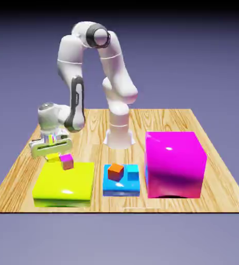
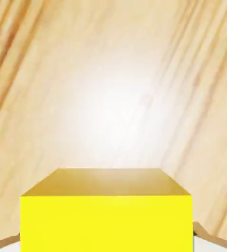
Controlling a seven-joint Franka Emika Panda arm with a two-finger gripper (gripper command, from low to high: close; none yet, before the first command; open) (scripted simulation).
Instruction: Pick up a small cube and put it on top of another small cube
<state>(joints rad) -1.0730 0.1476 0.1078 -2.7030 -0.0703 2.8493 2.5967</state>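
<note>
My gripper point(image 1: 53, 153) sits low at ext view's left, over the table point(image 1: 17, 171) just behind the yellow-green slab point(image 1: 64, 187), clamped on the small yellow cube point(image 2: 106, 211); hand cam shows it big betw my tips, wood grain beyond. Magenta-top small cube point(image 1: 67, 161) rests on slab's back edge, just right of my fingers in ext view. Mid: orange cube point(image 1: 115, 171) on blue block point(image 1: 122, 185). Right: big magenta block point(image 1: 174, 163).

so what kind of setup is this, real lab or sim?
Looks like a rendered simulation tabletop: a wooden table floating on a plain blue-violet backdrop, a white robot arm, and glossy toy blocks like the big magenta block.
</note>
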